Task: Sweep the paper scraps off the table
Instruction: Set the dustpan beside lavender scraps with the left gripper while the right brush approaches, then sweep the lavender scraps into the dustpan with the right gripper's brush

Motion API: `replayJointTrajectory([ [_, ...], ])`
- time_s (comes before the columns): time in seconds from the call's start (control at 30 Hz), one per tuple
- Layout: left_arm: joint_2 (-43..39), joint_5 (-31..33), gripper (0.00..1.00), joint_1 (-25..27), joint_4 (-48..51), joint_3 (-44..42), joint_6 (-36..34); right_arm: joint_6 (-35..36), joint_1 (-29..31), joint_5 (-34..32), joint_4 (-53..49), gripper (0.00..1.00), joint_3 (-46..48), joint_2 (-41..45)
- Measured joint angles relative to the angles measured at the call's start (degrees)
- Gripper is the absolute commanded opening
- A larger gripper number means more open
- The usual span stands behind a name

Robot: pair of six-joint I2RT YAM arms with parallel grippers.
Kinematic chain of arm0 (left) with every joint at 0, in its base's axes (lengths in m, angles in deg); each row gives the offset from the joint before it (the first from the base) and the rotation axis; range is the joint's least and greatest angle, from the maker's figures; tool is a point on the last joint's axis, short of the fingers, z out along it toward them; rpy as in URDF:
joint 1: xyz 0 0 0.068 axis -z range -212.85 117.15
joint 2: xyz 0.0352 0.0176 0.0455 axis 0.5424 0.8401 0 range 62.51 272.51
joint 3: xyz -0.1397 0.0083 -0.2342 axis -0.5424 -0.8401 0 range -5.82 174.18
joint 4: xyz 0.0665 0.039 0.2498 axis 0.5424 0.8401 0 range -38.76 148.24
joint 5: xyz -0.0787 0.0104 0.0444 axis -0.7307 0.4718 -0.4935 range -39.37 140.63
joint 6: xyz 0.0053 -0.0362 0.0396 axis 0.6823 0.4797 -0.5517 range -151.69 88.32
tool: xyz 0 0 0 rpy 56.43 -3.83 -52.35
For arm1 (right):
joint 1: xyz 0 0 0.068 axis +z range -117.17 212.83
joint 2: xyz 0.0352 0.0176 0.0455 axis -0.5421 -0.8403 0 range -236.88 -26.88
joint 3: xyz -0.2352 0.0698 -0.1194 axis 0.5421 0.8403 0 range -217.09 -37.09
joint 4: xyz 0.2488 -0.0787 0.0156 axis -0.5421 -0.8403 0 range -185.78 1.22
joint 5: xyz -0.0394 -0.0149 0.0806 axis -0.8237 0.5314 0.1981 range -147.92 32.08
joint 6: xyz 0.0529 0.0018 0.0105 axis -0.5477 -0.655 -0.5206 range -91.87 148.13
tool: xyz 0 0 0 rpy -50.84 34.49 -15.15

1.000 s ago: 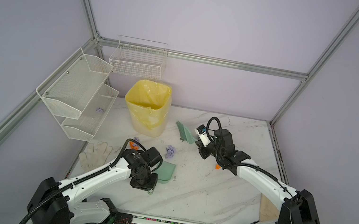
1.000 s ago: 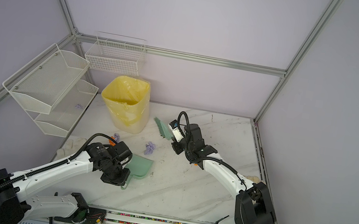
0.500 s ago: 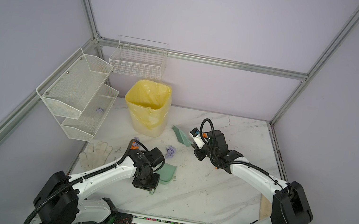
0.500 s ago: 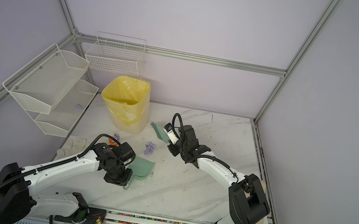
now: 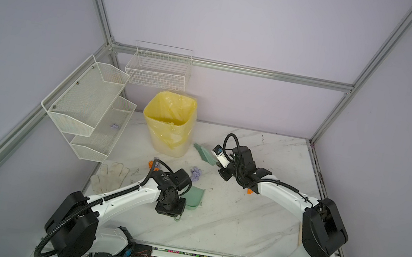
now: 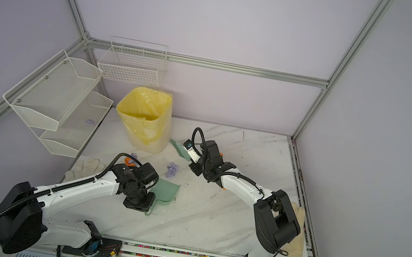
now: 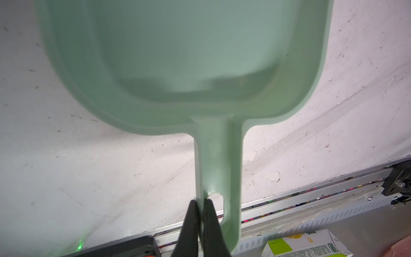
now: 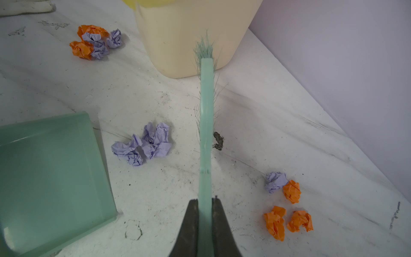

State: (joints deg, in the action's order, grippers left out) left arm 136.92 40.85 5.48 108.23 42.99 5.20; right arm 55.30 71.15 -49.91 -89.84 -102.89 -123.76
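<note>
Right claw [image 8: 204, 200] has carried its gripped brush [image 8: 205, 111] toward the bin [image 8: 189, 33] — left claw [image 7: 200, 201] pinches the dustpan [image 7: 189, 44] handle.

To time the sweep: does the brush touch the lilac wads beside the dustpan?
Apart: the right wrist view shows bare table between brush and lilac wads.

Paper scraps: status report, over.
Left gripper shut on dustpan, right gripper shut on brush. Paper scraps in clusters on table, none in dustpan. Lilac cluster between brush and dustpan lip, path clear; yellow-lined bin close beyond brush tip.
</note>
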Motion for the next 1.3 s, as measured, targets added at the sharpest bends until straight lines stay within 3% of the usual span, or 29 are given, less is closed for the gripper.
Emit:
replayJointTrajectory([
  [0.73, 4.9, -1.51, 0.0, -5.14, -4.13, -0.09, -2.49, 4.48, 4.02, 2.84, -3.39, 0.0, 0.17, -0.22],
  [1.3, 6.25, -2.45, 0.0, -6.84, -5.6, -0.09, -4.98, -1.51, 9.51, 7.45, -8.92, 0.0, 4.94, 14.34],
])
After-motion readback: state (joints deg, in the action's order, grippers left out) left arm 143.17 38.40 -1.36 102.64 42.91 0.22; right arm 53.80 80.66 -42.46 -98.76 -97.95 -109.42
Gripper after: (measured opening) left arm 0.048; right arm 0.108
